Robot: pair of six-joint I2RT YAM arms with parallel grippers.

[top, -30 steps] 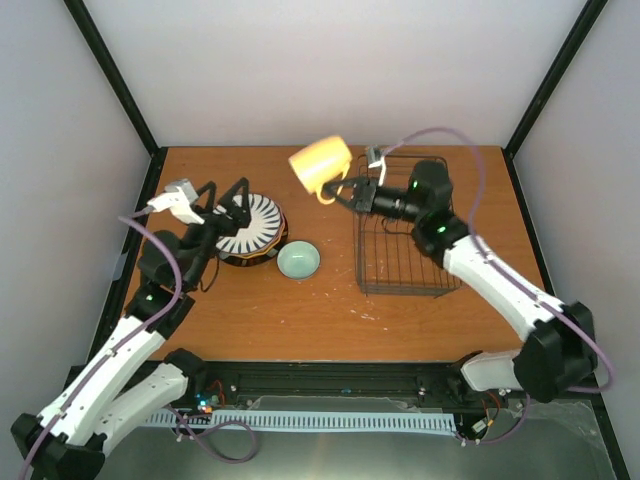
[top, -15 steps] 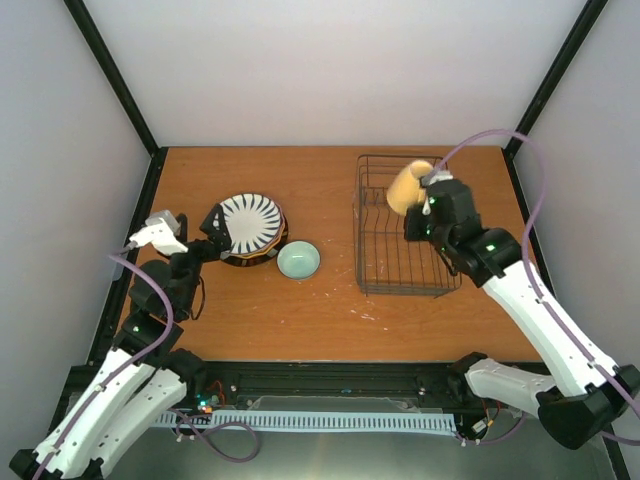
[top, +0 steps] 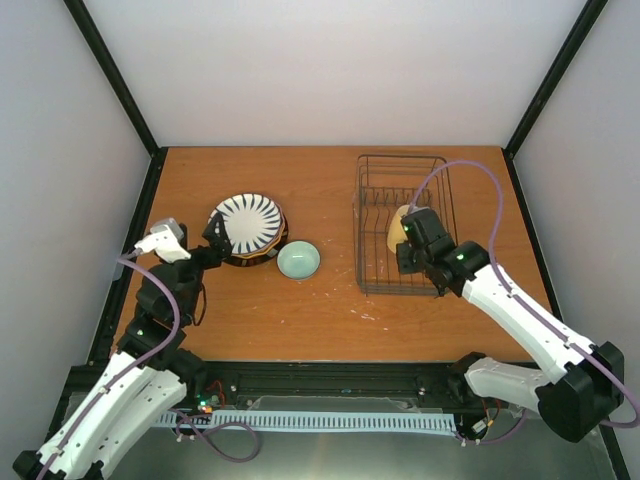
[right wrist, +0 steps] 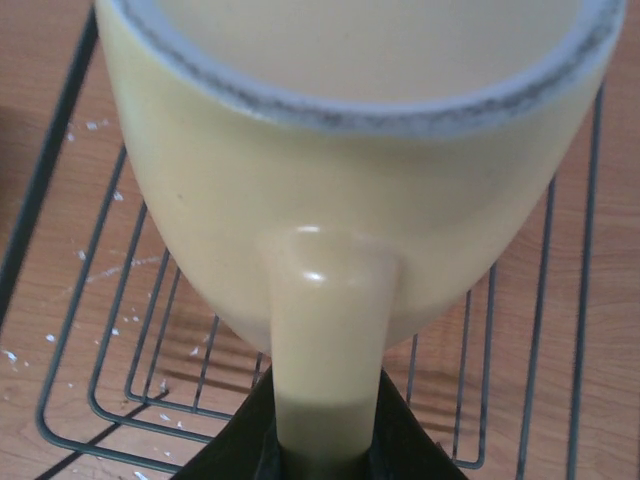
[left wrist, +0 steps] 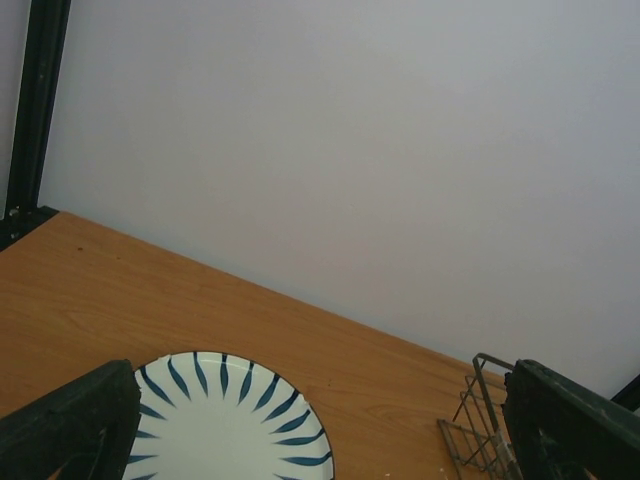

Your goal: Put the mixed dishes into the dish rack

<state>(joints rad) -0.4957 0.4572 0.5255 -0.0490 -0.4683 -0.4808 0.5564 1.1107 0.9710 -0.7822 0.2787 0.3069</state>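
The right fingers pinched the mug by its handle over the rack, so a slow, level set-down seemed best; the left fingers hung spread.

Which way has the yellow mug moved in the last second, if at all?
Yes: yellow mug went from left of the dish rack's far corner, rightward and nearer, now over its wires.

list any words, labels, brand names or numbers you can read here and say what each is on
No readable text in any view.
The yellow ceramic mug is plain.
The white round plate with dark radial stripes shows pattern only.
The small mint-green bowl and dark metal wire dish rack carry no label.
Any marking on the white robot arms is too small to read.
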